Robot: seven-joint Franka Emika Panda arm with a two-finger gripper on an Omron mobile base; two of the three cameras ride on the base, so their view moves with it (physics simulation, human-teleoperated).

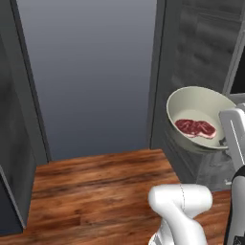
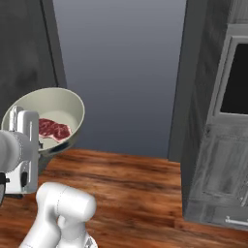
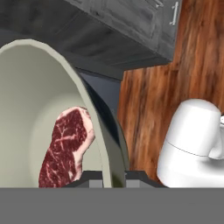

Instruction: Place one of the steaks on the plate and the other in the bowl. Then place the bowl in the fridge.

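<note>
One steak in bowl, rim in pincer

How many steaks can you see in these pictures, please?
1. A dark red marbled steak lies inside the cream-green bowl, which the gripper holds by its rim above the wood floor. No other steak is in view.

Quick count: one bowl, clamped at its rim by the end effector, and one steak lying inside it, right next to the fingertips. That's the dark red marbled one. One oven window off to the side, plus one silver cabinet handle.
</note>
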